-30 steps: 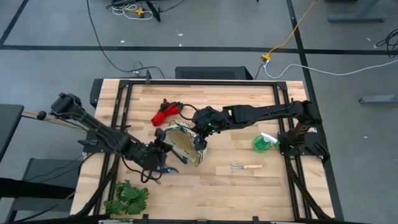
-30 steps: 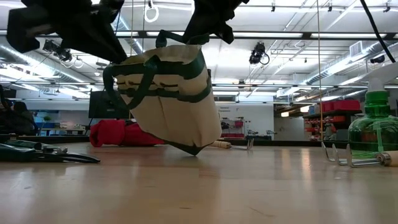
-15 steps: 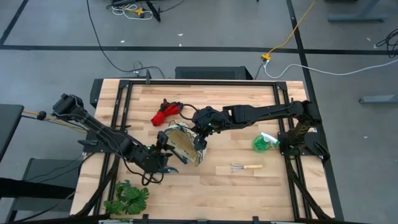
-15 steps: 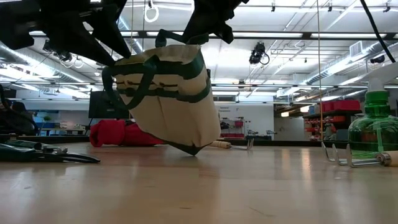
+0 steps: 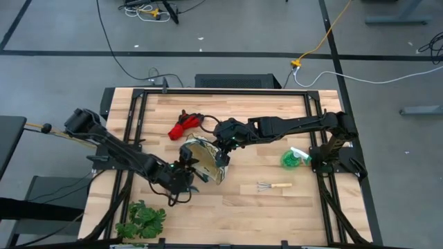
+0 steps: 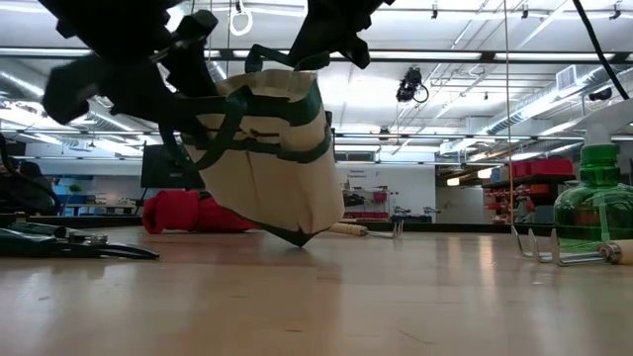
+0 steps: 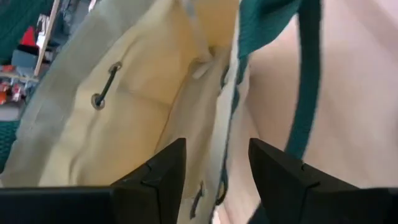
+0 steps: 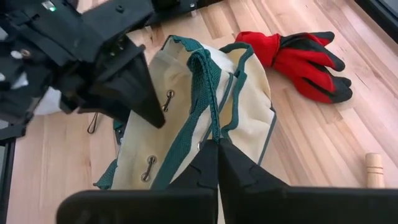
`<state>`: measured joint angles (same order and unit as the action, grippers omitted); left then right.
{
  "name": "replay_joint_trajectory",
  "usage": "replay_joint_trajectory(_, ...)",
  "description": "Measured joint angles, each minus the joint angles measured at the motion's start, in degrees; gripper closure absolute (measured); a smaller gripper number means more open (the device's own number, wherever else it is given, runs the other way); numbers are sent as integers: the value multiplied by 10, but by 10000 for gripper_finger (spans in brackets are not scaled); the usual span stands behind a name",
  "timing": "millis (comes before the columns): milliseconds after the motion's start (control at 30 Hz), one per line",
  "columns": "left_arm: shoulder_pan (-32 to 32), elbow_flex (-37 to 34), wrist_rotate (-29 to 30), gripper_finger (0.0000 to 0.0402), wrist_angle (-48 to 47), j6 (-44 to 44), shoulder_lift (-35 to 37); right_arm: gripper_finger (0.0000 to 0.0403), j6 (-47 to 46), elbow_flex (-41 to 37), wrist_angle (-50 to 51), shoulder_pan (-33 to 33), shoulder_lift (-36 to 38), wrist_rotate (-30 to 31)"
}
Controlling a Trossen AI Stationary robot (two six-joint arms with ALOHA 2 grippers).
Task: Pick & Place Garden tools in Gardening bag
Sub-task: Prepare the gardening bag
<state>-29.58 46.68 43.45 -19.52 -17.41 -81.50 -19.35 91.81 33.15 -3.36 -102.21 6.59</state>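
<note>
My left pincer [image 7: 214,171] stands open at the mouth of the bag [image 5: 205,160], its two dark fingers [image 7: 163,171] apart with the bag's beige lining and a strip of green trim showing between them; it grips nothing. In the high view that pincer [image 5: 188,168] sits just left of the bag, a little below the frame's centre, at the bag's open edge.

My right pincer [image 8: 217,163] is closed on the bag's green handle [image 8: 208,81], fingers pressed together around the strap. In the high view it [image 5: 223,156] reaches in from the right and meets the bag at its upper right edge. In the low view the bag [image 6: 272,163] hangs tilted, with only its lower corner down at the bench [image 6: 396,297].

The red-and-black gloves [image 5: 183,126] lie on the bench just up and left of the bag, apart from it. One rake [image 5: 273,186] lies lower right of the bag, handle pointing right. The green bottle [image 5: 293,158] is at the right, near my right arm's base. The shears [image 6: 69,243] lie flat at the far left of the low view. A leafy plant [image 5: 142,220] sits at the lower left corner of the bench.
</note>
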Motion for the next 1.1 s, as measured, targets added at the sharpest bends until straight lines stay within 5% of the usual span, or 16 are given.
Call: replay_joint_trajectory(1100,47,0,-101,223,26,18,-40,403,0,0,1,0,0,-1)
